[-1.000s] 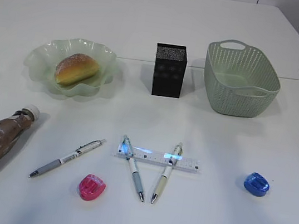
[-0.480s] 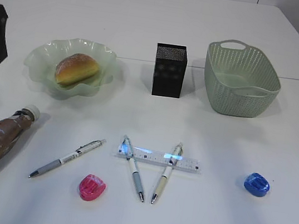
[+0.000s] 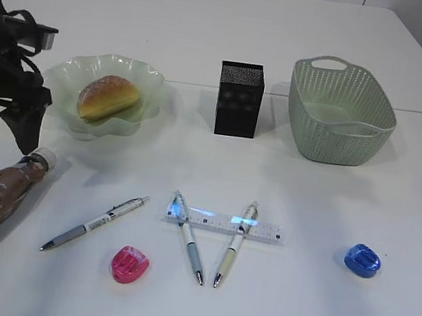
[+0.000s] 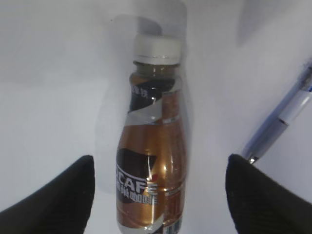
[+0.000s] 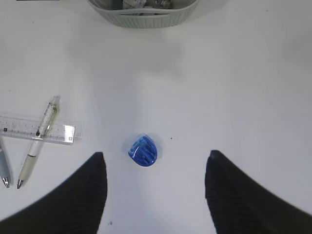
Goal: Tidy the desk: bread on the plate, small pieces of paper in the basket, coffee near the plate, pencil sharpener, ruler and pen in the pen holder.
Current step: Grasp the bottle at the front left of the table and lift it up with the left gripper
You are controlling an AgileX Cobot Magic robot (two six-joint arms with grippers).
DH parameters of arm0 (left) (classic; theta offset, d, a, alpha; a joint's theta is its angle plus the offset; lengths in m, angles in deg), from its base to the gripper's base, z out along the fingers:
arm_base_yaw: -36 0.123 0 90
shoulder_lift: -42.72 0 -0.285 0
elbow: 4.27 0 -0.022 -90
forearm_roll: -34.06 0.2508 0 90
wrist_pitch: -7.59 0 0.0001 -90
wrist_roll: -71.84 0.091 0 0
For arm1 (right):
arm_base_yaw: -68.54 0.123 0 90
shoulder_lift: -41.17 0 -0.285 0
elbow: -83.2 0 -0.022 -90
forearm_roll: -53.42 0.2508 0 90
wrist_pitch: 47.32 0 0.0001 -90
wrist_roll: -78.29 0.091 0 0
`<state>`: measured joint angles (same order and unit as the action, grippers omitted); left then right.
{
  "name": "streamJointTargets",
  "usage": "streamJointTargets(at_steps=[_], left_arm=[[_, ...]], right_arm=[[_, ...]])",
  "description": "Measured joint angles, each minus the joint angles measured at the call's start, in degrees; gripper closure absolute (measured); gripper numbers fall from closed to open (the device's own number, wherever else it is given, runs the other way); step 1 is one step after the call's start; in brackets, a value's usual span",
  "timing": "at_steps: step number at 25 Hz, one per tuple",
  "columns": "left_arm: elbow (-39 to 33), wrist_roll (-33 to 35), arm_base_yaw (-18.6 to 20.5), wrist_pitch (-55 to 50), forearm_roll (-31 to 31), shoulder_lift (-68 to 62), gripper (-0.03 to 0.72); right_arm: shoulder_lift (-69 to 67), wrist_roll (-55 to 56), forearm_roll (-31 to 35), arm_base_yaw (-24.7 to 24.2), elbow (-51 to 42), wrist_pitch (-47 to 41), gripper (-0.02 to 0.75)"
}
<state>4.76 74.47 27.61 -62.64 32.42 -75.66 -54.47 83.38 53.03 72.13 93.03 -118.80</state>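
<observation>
Coffee bottle [image 4: 155, 141] lies on its side on the desk [image 3: 291, 313], directly below the left gripper [image 4: 158, 190], cap pointing away from the wrist. Left jaws stand apart, one finger on each side of the bottle's body, neither touching it, nothing held.

Step in hand, as I judge it: pick up the coffee and stand it near the plate [image 3: 61, 96], which sits beyond the gripper and to its right with the bread [image 3: 108, 97] already on it.

- Descend straight; bottle looks centred between the jaws.
- Close across the labelled belly, not the tapering neck, since a round bottle can roll or squirt out.
- A pen [image 4: 285, 114] lies just right of the right finger; keep clear of it.

Right gripper [image 5: 156, 190] hangs parted and empty, with a blue sharpener [image 5: 143, 150] just ahead of the gap between its fingers.
</observation>
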Motion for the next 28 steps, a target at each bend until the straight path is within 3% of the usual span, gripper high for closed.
streamJointTargets(at_steps=[6, 28], left_arm=[[0.0, 0.0, -0.1, 0.6, 3.3, -3.7, 0.096], [0.0, 0.0, -0.2, 0.9, 2.6, -10.5, 0.096]], right_arm=[[0.0, 0.0, 0.4, 0.0, 0.0, 0.0, 0.237], [0.0, 0.0, 0.4, 0.0, 0.0, 0.0, 0.237]])
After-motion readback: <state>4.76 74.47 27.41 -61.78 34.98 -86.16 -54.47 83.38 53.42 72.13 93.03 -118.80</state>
